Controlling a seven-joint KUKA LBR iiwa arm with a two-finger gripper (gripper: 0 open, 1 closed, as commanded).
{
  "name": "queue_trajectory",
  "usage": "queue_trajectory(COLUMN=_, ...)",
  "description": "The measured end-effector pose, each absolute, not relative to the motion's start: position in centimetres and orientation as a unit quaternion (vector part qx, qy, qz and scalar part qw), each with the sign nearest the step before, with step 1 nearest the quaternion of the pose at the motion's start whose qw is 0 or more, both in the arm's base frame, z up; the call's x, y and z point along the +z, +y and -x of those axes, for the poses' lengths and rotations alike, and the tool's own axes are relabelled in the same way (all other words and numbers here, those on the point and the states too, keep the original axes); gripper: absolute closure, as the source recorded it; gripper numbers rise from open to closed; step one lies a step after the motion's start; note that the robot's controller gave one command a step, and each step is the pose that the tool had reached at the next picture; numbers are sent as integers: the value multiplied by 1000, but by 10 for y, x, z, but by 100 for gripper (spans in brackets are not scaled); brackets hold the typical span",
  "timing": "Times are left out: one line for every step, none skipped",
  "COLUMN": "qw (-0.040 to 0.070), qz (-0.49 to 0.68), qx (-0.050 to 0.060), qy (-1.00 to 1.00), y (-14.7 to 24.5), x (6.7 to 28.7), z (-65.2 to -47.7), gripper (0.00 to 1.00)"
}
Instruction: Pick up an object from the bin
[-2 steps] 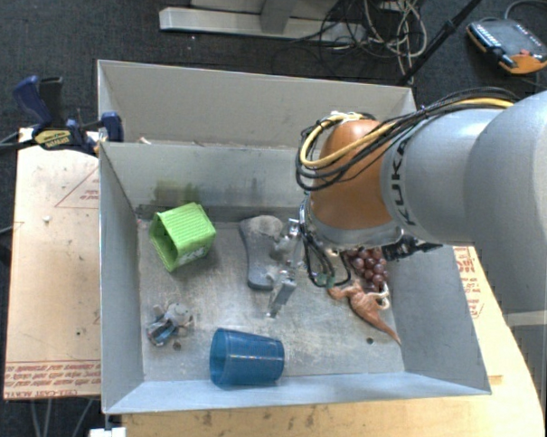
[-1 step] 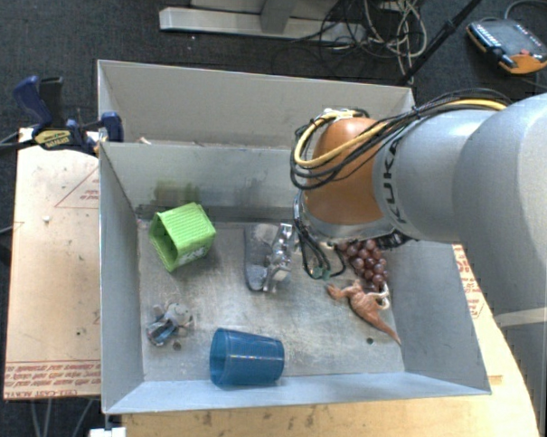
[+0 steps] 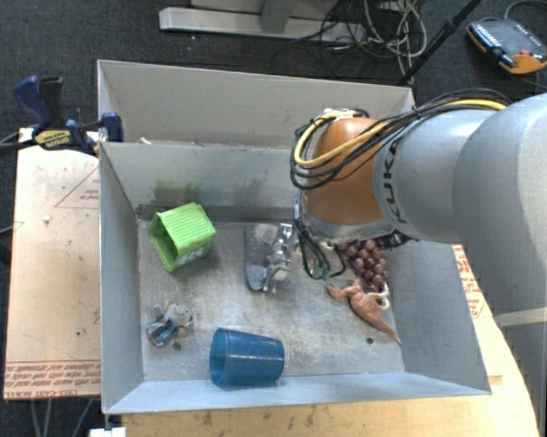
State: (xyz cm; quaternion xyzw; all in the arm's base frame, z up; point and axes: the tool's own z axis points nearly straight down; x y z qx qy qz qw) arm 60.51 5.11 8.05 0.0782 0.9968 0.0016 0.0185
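Note:
My gripper (image 3: 274, 258) hangs low over the middle of the bin floor, below the orange wrist cover. A greyish shape lies right beside and under it, and I cannot tell what that is. To its right a bunch of dark red grapes (image 3: 368, 261) rests near the arm, and an orange toy dinosaur (image 3: 367, 305) lies just in front of the grapes. A green open box (image 3: 183, 235) lies on its side to the gripper's left. Nothing shows between the gripper's tips.
A blue cup (image 3: 246, 358) lies on its side near the front wall. A small grey-and-blue toy (image 3: 169, 324) sits at the front left. The arm covers the bin's right rear part.

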Motion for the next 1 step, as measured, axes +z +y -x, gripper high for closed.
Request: queue_trajectory(qw=14, qz=-78, qx=1, qy=997, y=51, x=84, z=-604, gripper=100)
